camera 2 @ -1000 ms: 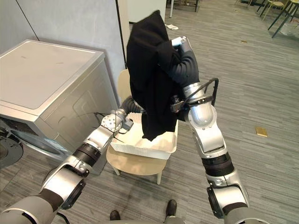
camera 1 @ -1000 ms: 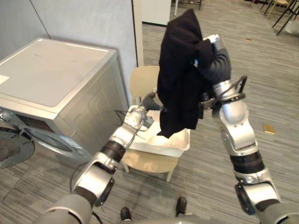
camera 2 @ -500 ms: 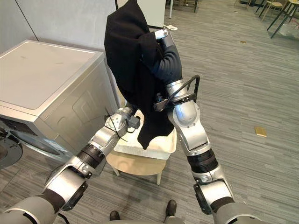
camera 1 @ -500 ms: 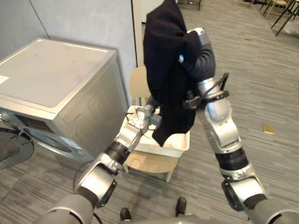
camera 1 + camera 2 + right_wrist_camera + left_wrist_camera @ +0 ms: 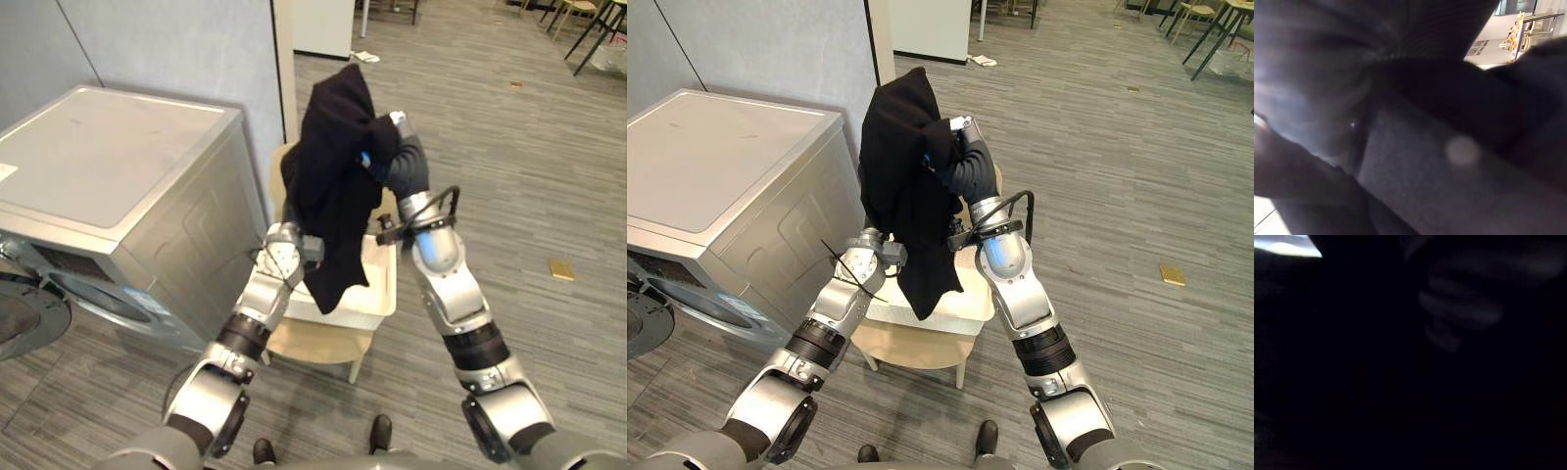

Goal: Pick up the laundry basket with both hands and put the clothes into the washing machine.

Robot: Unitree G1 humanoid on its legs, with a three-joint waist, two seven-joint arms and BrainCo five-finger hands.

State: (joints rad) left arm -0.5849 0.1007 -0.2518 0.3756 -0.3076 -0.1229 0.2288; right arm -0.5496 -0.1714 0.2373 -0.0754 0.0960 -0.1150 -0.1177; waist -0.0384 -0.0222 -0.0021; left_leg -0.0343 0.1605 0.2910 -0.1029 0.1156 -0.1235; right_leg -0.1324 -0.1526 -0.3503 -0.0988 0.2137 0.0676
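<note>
Black cloth is what stands out: a dark garment (image 5: 333,196) hangs from the raised right hand (image 5: 392,147), bunched over it at the top and trailing down so that its lower end dangles in front of the white laundry basket (image 5: 377,294). The basket sits on a light wooden chair (image 5: 313,343), just right of the silver-grey washing machine (image 5: 118,176), whose round door (image 5: 24,313) stands open at the near left. Lifting the garment this high probably serves to pull it clear of the basket's rim before it is swung left toward the drum. The left hand (image 5: 302,247) reaches up well above the basket and disappears behind the hanging cloth, perhaps to take hold of the raised garment. The right hand is nearly closed, but cloth hides the fingers of the left, so whether they are clenched or released cannot be told.
</note>
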